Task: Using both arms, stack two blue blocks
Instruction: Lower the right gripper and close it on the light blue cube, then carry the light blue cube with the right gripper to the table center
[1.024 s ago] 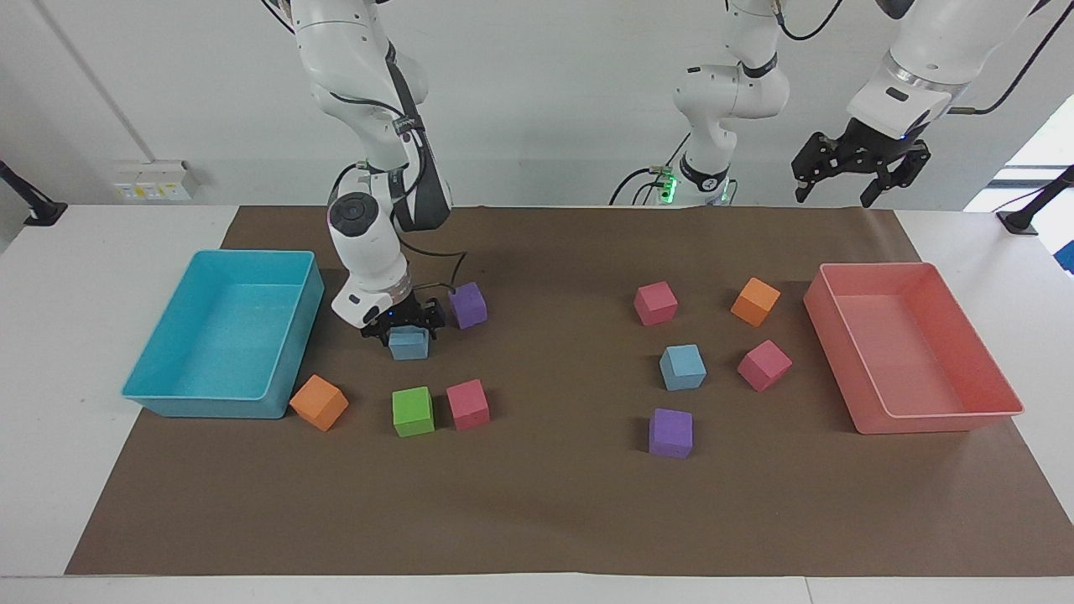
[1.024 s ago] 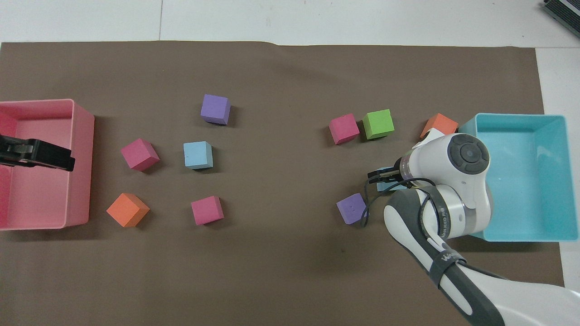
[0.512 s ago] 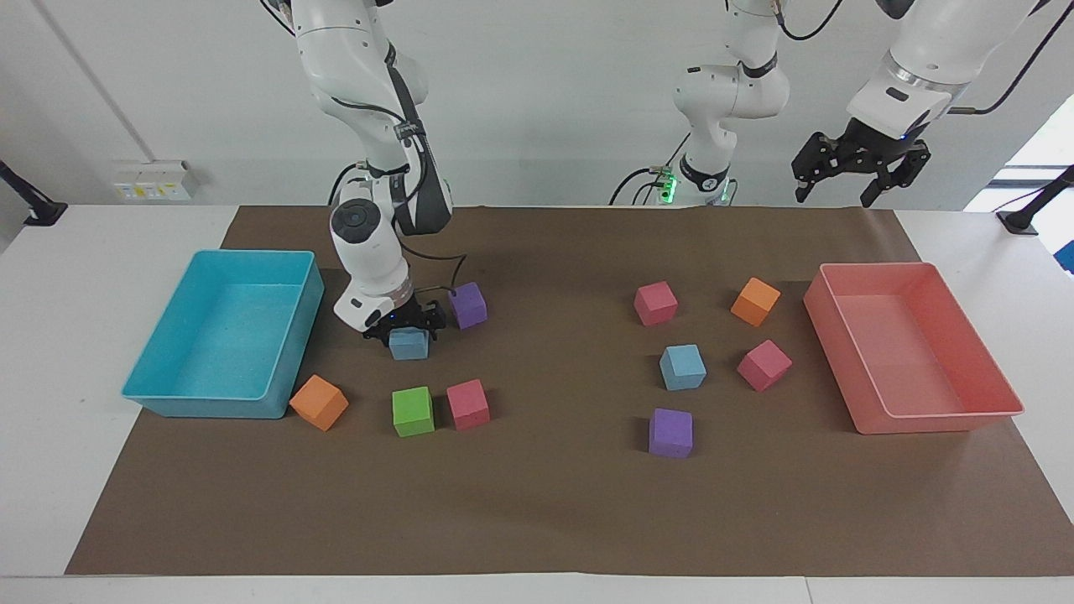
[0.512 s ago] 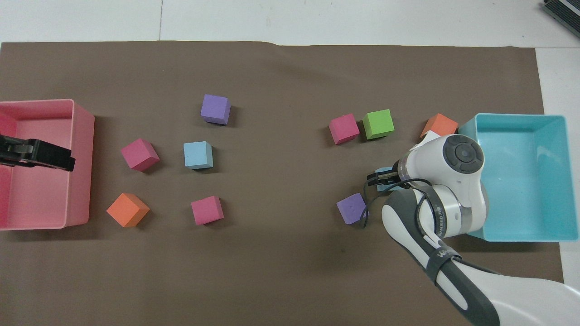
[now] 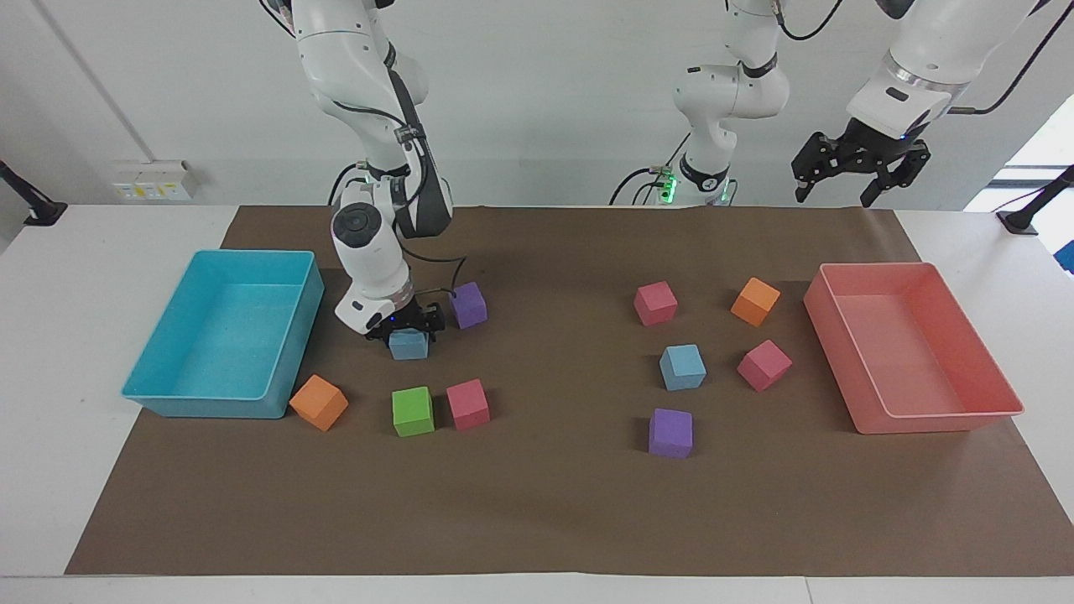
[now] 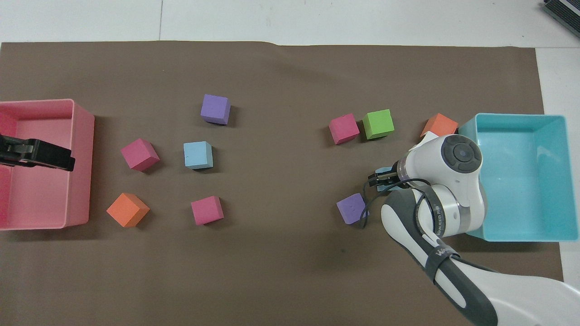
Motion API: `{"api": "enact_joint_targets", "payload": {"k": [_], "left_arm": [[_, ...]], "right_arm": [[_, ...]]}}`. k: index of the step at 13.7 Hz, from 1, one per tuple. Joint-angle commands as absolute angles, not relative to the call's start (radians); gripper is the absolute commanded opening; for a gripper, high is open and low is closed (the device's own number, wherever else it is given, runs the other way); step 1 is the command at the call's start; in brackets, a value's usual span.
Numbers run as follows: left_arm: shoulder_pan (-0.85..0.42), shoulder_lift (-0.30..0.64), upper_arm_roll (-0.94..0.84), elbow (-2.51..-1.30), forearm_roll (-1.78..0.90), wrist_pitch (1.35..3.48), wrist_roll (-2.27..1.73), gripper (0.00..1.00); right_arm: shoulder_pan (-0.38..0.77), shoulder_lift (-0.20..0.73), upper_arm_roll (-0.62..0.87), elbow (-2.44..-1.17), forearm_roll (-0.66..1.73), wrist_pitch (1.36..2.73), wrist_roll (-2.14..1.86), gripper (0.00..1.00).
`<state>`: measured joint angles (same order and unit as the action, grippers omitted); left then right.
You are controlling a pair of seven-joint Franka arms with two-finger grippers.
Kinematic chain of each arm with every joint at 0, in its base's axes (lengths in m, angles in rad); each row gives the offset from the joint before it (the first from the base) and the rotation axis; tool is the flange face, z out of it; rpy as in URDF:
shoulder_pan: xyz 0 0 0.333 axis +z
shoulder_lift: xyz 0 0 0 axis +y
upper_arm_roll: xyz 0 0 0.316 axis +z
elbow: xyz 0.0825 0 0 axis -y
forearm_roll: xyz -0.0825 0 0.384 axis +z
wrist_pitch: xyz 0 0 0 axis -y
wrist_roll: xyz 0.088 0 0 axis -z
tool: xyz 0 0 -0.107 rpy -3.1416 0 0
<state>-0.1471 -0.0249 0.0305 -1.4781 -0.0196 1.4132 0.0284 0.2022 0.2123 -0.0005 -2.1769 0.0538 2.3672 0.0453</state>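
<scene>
One blue block [image 5: 409, 348] rests on the brown mat beside the turquoise tray. My right gripper [image 5: 409, 334] is down on it, fingers on either side and starting to close on it. In the overhead view my right gripper [image 6: 378, 176] and wrist hide most of this block [image 6: 385, 171]. The other blue block [image 5: 682, 367] sits free toward the left arm's end of the table, among other cubes; it also shows in the overhead view [image 6: 198, 155]. My left gripper [image 5: 839, 195] waits open and empty, raised over the pink tray [image 6: 84, 136].
A purple cube [image 5: 468, 304] lies close beside my right gripper. Green [image 5: 413, 411], pink [image 5: 467, 404] and orange [image 5: 319, 403] cubes lie farther from the robots. The turquoise tray [image 5: 294, 335] stands at the right arm's end. Pink, orange and purple cubes ring the free blue block.
My right arm's wrist has shifted slightly and its fingers have drawn in on the blue block, which stays in place on the mat. The left arm has not moved.
</scene>
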Motion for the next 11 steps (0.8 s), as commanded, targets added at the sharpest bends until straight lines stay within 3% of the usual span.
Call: {"api": "enact_joint_targets", "payload": {"k": [1, 4, 11], "left_arm": [[-0.129, -0.043, 0.020, -1.488, -0.014, 1.402, 0.041, 1.00], [-0.129, -0.043, 0.020, -1.488, -0.014, 1.402, 0.043, 1.00], [-0.129, -0.043, 0.020, -1.488, -0.014, 1.402, 0.043, 1.00]], "right_arm": [[0.201, 0.213, -0.002, -2.169, 0.069, 2.361, 0.048, 0.00], [0.199, 0.193, -0.002, -2.131, 0.071, 2.309, 0.049, 0.00], [0.215, 0.114, 0.002, -1.919, 0.066, 2.001, 0.132, 0.00]]}}
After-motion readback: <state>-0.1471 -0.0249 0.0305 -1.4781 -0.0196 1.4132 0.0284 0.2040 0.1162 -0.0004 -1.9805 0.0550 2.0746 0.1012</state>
